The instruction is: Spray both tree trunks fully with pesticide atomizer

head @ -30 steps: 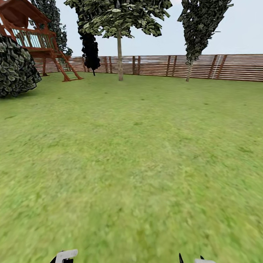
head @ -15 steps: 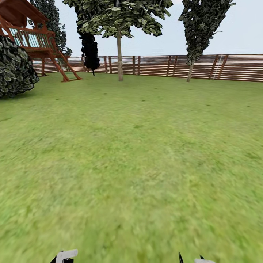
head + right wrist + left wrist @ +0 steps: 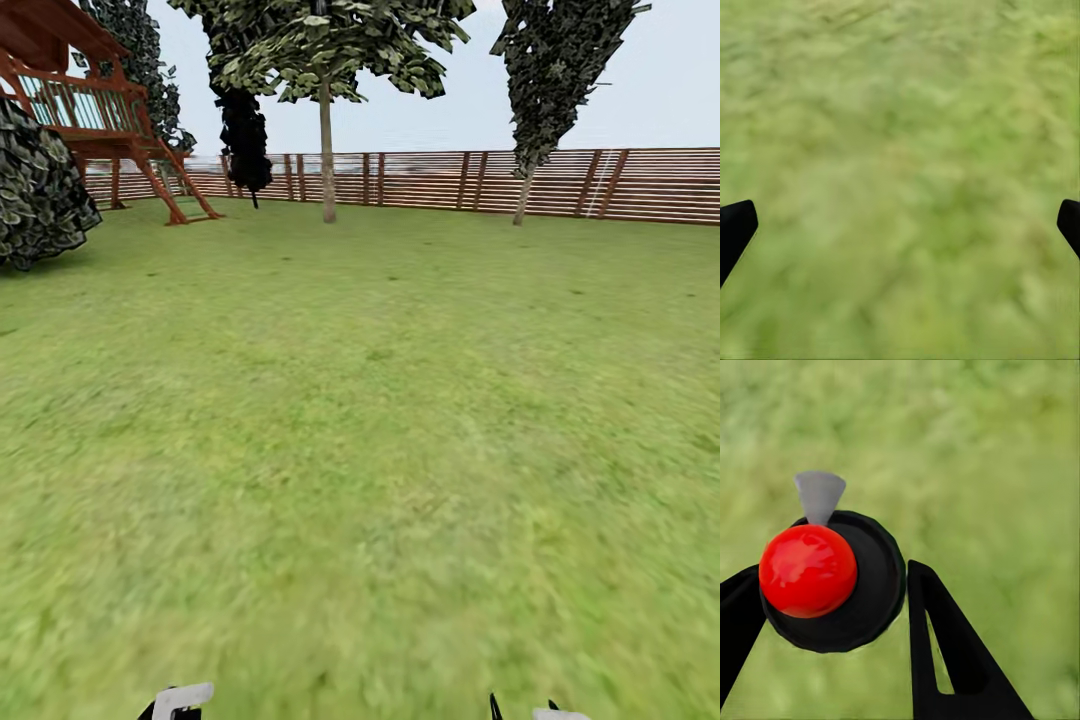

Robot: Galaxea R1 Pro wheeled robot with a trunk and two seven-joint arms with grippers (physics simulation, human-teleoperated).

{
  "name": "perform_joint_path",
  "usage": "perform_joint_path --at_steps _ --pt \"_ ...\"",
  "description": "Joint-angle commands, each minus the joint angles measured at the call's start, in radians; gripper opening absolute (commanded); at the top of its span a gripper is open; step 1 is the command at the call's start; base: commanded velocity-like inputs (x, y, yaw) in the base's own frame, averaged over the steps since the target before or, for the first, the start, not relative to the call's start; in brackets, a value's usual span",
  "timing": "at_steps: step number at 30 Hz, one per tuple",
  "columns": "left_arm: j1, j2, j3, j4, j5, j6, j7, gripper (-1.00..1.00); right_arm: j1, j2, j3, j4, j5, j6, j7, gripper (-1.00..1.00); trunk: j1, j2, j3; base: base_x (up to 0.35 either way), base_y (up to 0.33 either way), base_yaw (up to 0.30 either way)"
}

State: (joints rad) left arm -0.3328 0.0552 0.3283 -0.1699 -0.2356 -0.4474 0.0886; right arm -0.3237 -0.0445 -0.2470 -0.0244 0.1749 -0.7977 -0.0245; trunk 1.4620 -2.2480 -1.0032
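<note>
Left wrist view shows the left gripper point(image 3: 832, 607) closed around the pesticide atomizer point(image 3: 832, 581), black fingers point(image 3: 945, 652) touching both its sides, above the floor point(image 3: 982, 450). Right gripper point(image 3: 900, 221) is wide open and holds nothing. Head view: two trees point(image 3: 327, 150) stand at 12 o'clock, near the fence point(image 3: 420, 180).

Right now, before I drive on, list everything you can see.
Trees: four, two with pale trunks, dark crowns, by the far fence; upright trunk, leaning trunk.
Fence: one, brown slats, far edge of lawn.
Play tower: one, red-brown wood, far left.
Bush: one, dark, round, left edge.
Grass: green, mottled, everywhere.
Pesticide atomizer: one, black with red spot, between the left gripper's fingers.
Left gripper: black, shut on it.
Right gripper: black, open, over grass.
</note>
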Motion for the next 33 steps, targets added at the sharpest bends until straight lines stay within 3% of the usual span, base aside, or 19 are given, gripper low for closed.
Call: perform_joint_path --at_steps 1,33 --pt "0.000 0.000 0.000 0.000 0.000 0.000 0.000 -1.00 0.000 0.000 0.000 0.000 0.000 0.000 0.000 1.00 0.000 0.000 0.000 0.338 0.000 0.000" --pt "0.000 0.000 0.000 0.001 -0.001 0.000 0.000 -1.00 0.000 0.000 0.000 0.001 0.000 0.000 0.000 1.00 0.000 0.000 0.000 0.338 0.000 0.000"
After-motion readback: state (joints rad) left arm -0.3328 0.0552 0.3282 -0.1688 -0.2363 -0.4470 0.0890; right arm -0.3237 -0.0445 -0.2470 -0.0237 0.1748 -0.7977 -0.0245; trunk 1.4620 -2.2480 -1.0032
